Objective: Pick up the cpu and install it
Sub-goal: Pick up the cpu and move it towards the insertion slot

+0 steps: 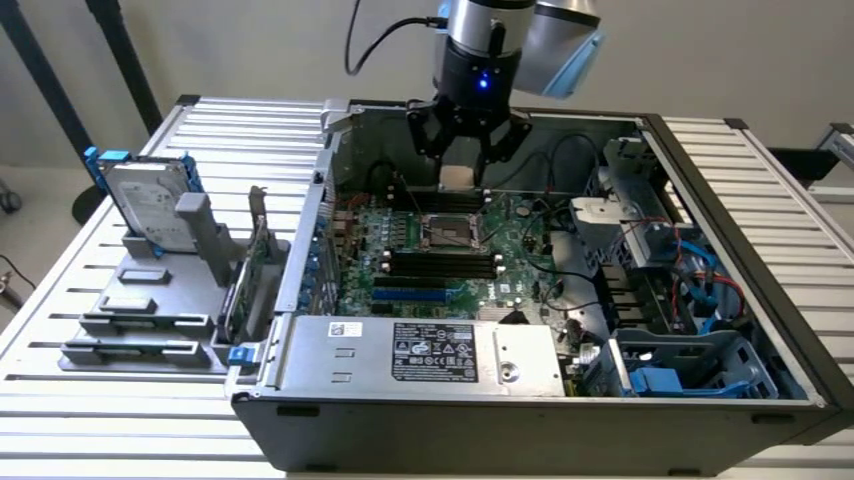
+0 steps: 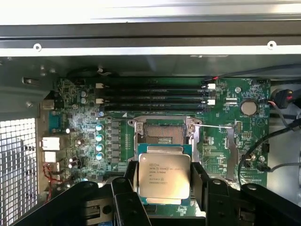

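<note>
The cpu (image 2: 163, 176), a small square chip with a silver top and printed lettering, is held flat between my gripper's (image 2: 164, 178) black fingers (image 2: 199, 178), which press on its two opposite edges. In the exterior view the gripper (image 1: 459, 168) hangs inside the open computer case with the cpu (image 1: 458, 178) at its tips, a little above the motherboard (image 1: 514, 255). The open cpu socket (image 2: 162, 133) with its metal frame lies just beyond the chip in the wrist view. In the exterior view this socket (image 1: 451, 230) sits below and slightly nearer than the gripper.
Black memory sticks (image 1: 441, 265) sit in slots next to the socket. A silver power supply (image 1: 427, 352) closes the near side of the case. Cables (image 1: 634, 235) and drive bays crowd the exterior view's right. A hard drive in a blue frame (image 1: 144, 200) stands on a grey holder (image 1: 140, 310) outside the case.
</note>
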{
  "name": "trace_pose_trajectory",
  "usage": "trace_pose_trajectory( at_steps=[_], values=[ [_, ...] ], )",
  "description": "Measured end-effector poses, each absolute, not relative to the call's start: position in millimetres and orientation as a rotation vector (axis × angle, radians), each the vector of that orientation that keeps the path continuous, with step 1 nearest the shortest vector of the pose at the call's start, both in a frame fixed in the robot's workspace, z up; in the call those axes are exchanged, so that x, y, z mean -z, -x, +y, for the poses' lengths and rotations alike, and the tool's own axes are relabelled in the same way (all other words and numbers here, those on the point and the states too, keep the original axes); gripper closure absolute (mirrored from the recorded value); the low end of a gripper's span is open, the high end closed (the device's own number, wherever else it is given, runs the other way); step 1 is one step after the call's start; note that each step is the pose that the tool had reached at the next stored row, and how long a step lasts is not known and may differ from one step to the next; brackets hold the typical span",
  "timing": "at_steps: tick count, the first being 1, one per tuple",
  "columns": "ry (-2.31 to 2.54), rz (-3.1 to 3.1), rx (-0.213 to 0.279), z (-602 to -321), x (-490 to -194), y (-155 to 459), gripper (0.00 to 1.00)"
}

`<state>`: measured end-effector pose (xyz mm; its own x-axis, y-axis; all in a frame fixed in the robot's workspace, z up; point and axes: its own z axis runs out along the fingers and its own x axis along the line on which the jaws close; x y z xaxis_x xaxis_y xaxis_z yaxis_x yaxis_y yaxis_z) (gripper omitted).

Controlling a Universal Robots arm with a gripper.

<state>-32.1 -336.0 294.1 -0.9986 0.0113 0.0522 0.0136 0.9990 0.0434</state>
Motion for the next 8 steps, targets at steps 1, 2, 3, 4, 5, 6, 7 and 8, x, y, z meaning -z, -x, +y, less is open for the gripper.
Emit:
trace_pose_trajectory(
  at_steps=[1, 2, 3, 4, 5, 6, 7, 8],
  values=[
    [0.019, -3.089, 0.068, -336, -292, 32, 0.45],
    [0.019, -3.089, 0.067, -336, -291, 32, 0.45],
    [0.019, -3.089, 0.067, -336, -289, 31, 0.45],
    [0.019, -3.089, 0.068, -335, -287, 31, 0.45],
    [0.019, -3.089, 0.068, -335, -285, 30, 0.45],
    [0.019, -3.089, 0.068, -335, -283, 30, 0.45],
    [0.019, -3.089, 0.067, -335, -281, 30, 0.45],
    [0.019, -3.089, 0.068, -335, -280, 29, 0.45]
  ],
)
